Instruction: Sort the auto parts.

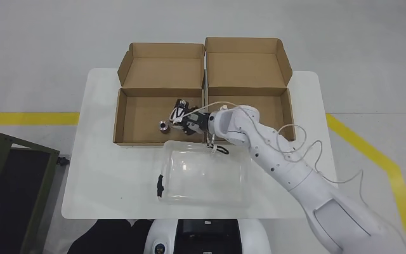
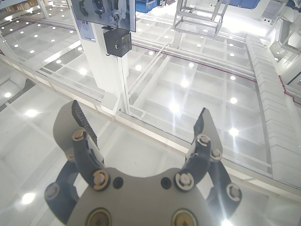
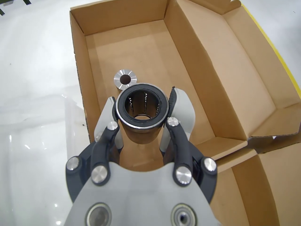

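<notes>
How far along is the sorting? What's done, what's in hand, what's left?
Done: one small metal sleeve sits in the box. In hand: the right gripper holds a bearing above that box's floor, not yet released. Left: release it; a dark piece at the edge of the clear tub may remain, I cannot tell.

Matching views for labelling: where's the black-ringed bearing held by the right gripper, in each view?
Top view: bearing mid-picture, in the right gripper, over the left cardboard box.
Left wrist view: looks up at the ceiling past the open left gripper.
Right wrist view: bearing at centre, clamped, open end toward the camera.
Shared landmark: small silver bushing on the box floor, just beyond the bearing.
</notes>
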